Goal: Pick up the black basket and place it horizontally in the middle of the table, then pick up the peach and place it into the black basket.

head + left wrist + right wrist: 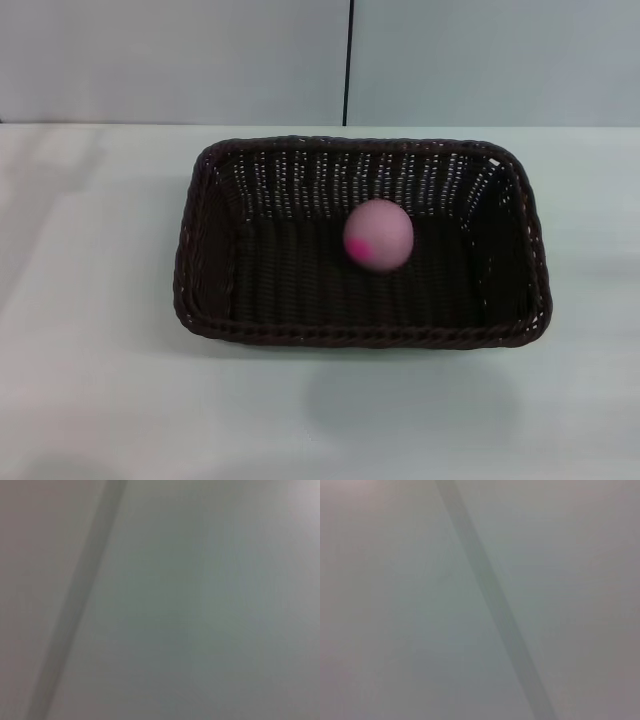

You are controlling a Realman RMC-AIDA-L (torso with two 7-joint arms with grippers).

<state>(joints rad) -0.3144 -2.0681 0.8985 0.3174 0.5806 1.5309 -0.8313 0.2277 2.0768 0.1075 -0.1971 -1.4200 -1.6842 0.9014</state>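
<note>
Black basket (pixel 215 250): lengthwise, mid-table (pixel 90 380). Peach (pixel 379 235): inside it, right of centre. My grippers: out of sight, finger state unknowable.

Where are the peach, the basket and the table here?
peach (pixel 378 235), head view, middle of the pink ball.
black basket (pixel 360 334), head view, near braided rim.
table (pixel 100 380), head view, bare white top.

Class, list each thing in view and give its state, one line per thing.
Basket: upright on the table, long side across the view, holding the peach.
Peach: inside the basket, right of its centre, magenta patch facing the camera.
Table: bears the basket.
Grippers: neither in view.
</note>
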